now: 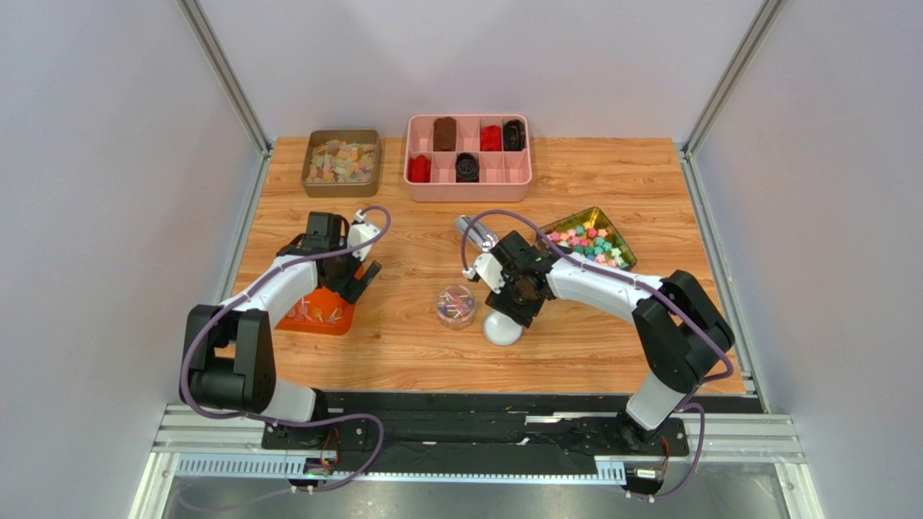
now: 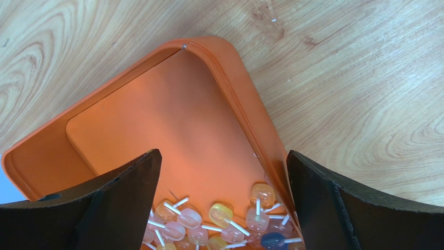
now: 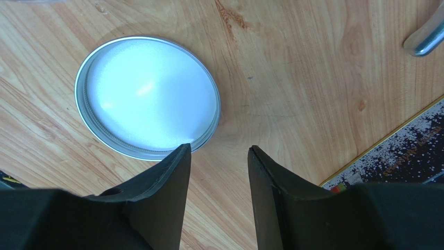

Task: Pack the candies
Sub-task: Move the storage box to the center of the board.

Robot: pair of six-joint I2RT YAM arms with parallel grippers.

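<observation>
The left fingers (image 1: pixel 364 275) were wide open and held nothing, just above the orange tray (image 2: pixel 229 67). The candies (image 2: pixel 219 219) lay inside that tray, bunched at one end. The right fingers (image 3: pixel 177 166) were half open and empty, over the edge of a round lid (image 3: pixel 148 94) on the counter (image 3: pixel 292 78), well to the right of the tray

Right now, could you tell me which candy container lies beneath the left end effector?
The orange plastic tray; it alone is orange and sits front-left.

Pink and yellow candies (image 2: pixel 221 213), orange tray (image 2: pixel 156 114), silver lid (image 3: pixel 147 99).
</observation>
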